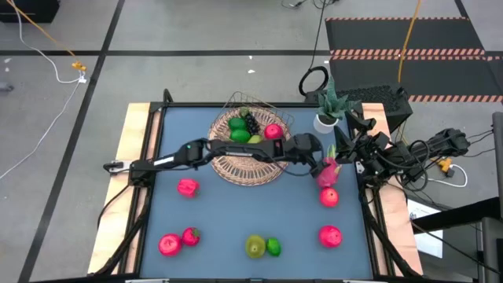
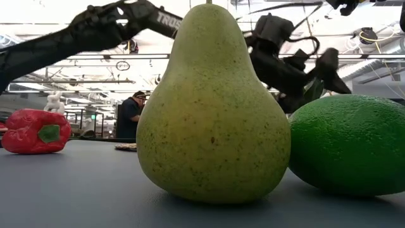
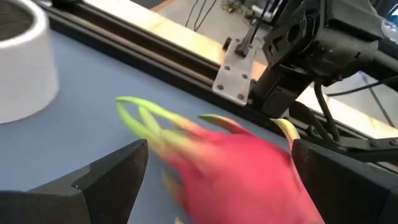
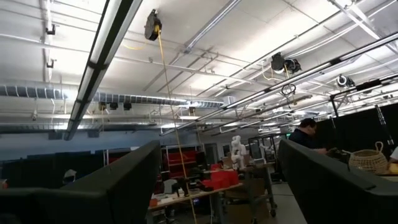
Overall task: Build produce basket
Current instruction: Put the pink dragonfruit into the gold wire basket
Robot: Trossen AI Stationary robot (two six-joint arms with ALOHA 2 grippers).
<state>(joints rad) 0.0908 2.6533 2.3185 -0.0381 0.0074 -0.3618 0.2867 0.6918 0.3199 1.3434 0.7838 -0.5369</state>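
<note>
Basket (image 1: 250, 167), round and woven, stands on the far middle part of the blue table (image 1: 236, 212); inside it lie green fruits (image 1: 238, 130), a dark grape bunch (image 1: 251, 123) and one pink-red round fruit (image 1: 273, 130). Across its middle reaches the left arm (image 1: 196, 153), stretched from the left side toward the right. The left gripper (image 3: 214, 177) is at the pink dragon fruit (image 1: 328, 168), which lies near the right edge of the table, below the small white pot (image 1: 324, 121) with a plant. In the left wrist view its two fingers (image 3: 109, 180) stand wide apart, one on each side of the dragon fruit; whether they touch it I cannot tell. The right arm (image 1: 393, 157) waits folded beyond the right edge, with its gripper (image 4: 211, 186) pointing up to the ceiling and its jaws apart, holding nothing. On the near part of the table rest red fruits (image 1: 328, 235), a red pepper (image 2: 37, 132), a yellow-green pear (image 2: 212, 107) and a lime (image 2: 351, 144) just beside the pear.
</note>
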